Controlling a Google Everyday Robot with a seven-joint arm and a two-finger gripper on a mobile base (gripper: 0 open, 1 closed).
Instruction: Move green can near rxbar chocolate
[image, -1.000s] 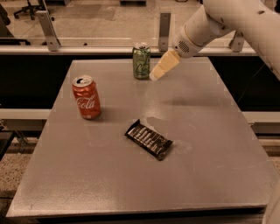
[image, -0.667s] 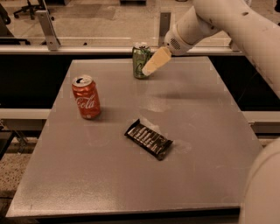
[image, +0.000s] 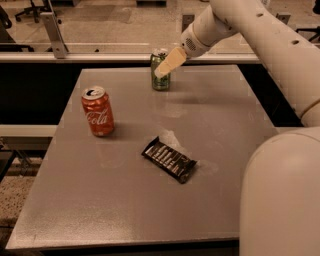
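The green can (image: 160, 80) stands upright at the far edge of the grey table (image: 100, 200), near the middle. My gripper (image: 167, 64) reaches in from the upper right and its pale fingertip overlaps the can's upper part. The rxbar chocolate (image: 169, 159), a dark glossy bar with whitish lettering, lies flat and slanted near the table's middle, well in front of the can.
A red Coca-Cola can (image: 98, 111) stands upright on the left part of the table. My white arm (image: 260, 30) spans the upper right, and a large white part of the robot (image: 280, 195) fills the lower right. A rail runs behind the table.
My gripper has moved left toward the green can and now overlaps its top. The cans and the bar have not moved.
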